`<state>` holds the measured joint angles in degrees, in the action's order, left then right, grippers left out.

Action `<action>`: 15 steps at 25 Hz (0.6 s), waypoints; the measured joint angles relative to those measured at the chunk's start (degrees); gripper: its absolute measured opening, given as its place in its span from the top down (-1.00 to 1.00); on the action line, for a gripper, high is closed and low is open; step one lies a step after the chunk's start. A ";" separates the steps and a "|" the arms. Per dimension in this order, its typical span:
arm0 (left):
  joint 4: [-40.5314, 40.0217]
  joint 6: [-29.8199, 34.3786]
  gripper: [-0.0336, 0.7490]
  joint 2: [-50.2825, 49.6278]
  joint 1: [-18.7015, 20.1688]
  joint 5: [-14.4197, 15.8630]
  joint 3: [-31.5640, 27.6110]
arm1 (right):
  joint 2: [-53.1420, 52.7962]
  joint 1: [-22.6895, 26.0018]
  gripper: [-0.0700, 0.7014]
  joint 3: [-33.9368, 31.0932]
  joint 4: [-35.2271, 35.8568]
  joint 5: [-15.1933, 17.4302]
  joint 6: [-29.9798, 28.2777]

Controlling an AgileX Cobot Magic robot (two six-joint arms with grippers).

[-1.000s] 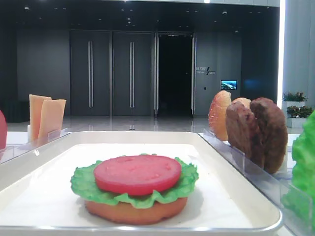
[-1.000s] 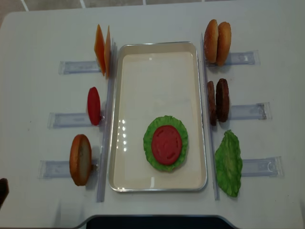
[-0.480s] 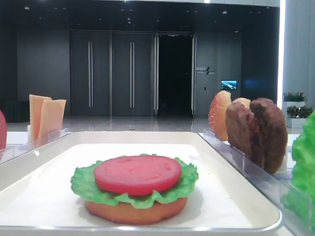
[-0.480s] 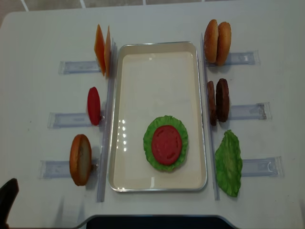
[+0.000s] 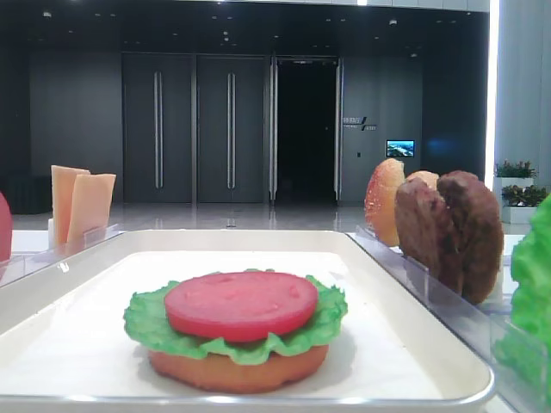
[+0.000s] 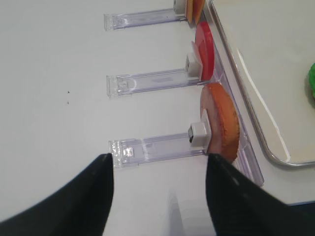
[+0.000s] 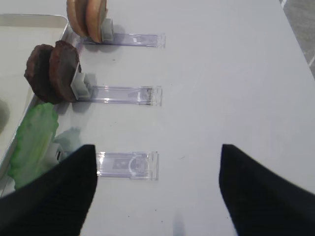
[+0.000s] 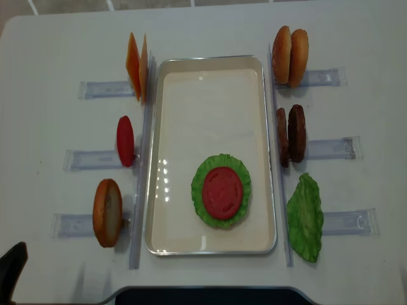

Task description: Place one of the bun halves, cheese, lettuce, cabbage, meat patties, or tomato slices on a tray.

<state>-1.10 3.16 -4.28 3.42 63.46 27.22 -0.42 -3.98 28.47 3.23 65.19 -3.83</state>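
Low front view: the tray (image 5: 413,284) holds a bun half (image 5: 237,370), lettuce (image 5: 146,323) and tomato slice (image 5: 239,303), stacked in build order.

Right wrist view: the right gripper (image 7: 157,189) hangs spread and empty; meat patties (image 7: 51,73) stand at 10 o'clock in a holder, edges exposed for pinching.

Left wrist view: the left gripper (image 6: 158,196) gapes, empty, an upright bun (image 6: 221,122) at 3 o'clock.

Overhead view: cheese (image 8: 137,67) waits at 11 o'clock.

A demonstration space in a large commercial lobby is indicated: tall dark metal double doors (image 5: 194,129) with long vertical handles are seen at 12 o'clock beyond a polished floor, a small lit wall screen (image 5: 399,148) at 2 o'clock, and potted plants (image 5: 519,170) at 3 o'clock, behind a plain white table (image 8: 57,44).
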 joint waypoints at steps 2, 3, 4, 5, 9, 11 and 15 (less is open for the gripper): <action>0.00 0.00 -0.24 0.00 0.00 0.00 0.00 | 0.00 0.00 -0.54 0.00 0.00 0.00 0.00; 0.00 -0.05 -0.24 0.00 0.00 0.00 0.00 | 0.00 0.00 -0.54 0.00 0.00 0.00 0.00; 0.00 -0.05 -0.24 0.00 0.00 0.00 0.00 | 0.00 0.00 -0.54 0.00 0.00 0.00 0.00; 0.00 -0.05 -0.24 0.00 0.00 0.00 0.00 | 0.00 0.00 -0.54 0.00 0.00 0.00 0.00; 0.25 -0.05 -0.24 0.00 0.00 0.00 0.00 | 0.00 0.00 -0.54 0.00 0.00 0.00 0.00; 0.30 -0.05 -0.24 0.00 0.00 0.00 0.00 | 0.00 0.00 -0.54 0.00 0.00 0.00 0.00; 0.42 -0.05 -0.21 0.00 0.00 0.00 0.00 | 0.00 0.00 -0.54 0.00 0.00 0.00 0.00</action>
<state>-0.68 3.11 -4.28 3.42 63.46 27.22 -0.42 -3.98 28.47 3.23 65.19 -3.83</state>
